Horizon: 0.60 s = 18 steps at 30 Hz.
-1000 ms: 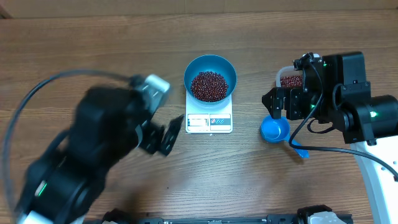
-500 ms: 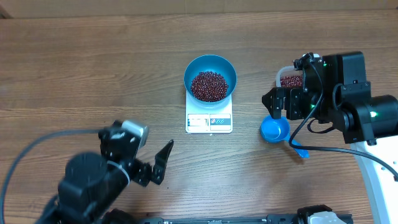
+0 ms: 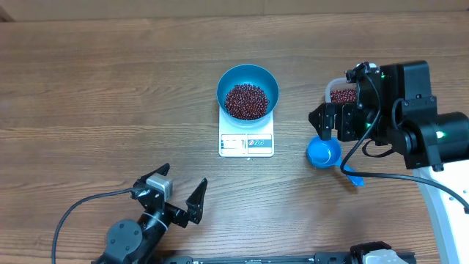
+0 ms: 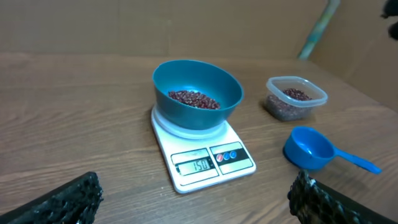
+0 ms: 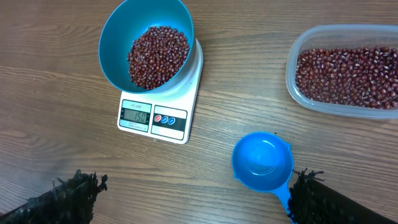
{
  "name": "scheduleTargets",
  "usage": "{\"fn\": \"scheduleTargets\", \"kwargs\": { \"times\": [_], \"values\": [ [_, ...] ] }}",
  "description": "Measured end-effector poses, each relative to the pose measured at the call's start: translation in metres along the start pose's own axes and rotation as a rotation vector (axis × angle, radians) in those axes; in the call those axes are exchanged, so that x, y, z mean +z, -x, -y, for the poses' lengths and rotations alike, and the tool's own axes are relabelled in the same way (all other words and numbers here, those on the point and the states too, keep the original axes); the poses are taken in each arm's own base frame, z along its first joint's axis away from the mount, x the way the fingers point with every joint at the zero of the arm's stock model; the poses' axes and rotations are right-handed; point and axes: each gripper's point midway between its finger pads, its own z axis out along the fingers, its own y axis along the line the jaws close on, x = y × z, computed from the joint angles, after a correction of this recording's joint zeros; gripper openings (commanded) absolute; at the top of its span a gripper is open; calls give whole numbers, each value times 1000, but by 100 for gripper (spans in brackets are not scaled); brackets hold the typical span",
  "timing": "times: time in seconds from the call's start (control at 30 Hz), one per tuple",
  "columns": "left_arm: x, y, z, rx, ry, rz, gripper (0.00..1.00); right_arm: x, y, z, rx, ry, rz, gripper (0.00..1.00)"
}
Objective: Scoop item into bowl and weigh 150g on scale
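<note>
The blue bowl (image 3: 248, 78) stands on the white scale (image 3: 246, 145) at the table's middle, holding a mound of dark red-brown beans (image 3: 246, 101). In both wrist views the scale (image 4: 205, 163) (image 5: 155, 117) has 150 on its display. My left gripper (image 3: 183, 207) is low at the front left, open and empty, well short of the scale; its view looks across at the bowl (image 4: 198, 87). My right gripper (image 3: 326, 123) hangs open and empty above the blue scoop (image 3: 323, 152). In the wrist views both the left gripper (image 4: 196, 202) and the right gripper (image 5: 193, 186) have their jaws wide apart.
A clear plastic tub (image 3: 341, 94) of beans sits behind the scoop, partly under the right arm; it is cut off by the right edge of the right wrist view. The empty scoop (image 5: 262, 160) lies with its handle toward the right finger.
The left arm has pulled back from beside the scale toward the front left edge of the table. The right arm, bowl, scale and scoop have not moved.
</note>
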Motion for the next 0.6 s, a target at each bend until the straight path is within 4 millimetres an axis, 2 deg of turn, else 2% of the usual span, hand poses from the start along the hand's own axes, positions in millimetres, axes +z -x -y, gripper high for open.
{"fn": "scheduleTargets", "kwargs": {
  "times": [0.1,0.3,0.53,0.6],
  "values": [
    [10,-6,-7,-20,15,27,99,0,0,0,0,0,0,100],
    [27,-4,-14,-19,-2,174,99,0,0,0,0,0,0,100],
    [31,-12,-16,-27,0,171,100,0,0,0,0,0,0,100],
    [32,-20,-19,-33,11,139,100,0,0,0,0,0,0,100]
  ]
}}
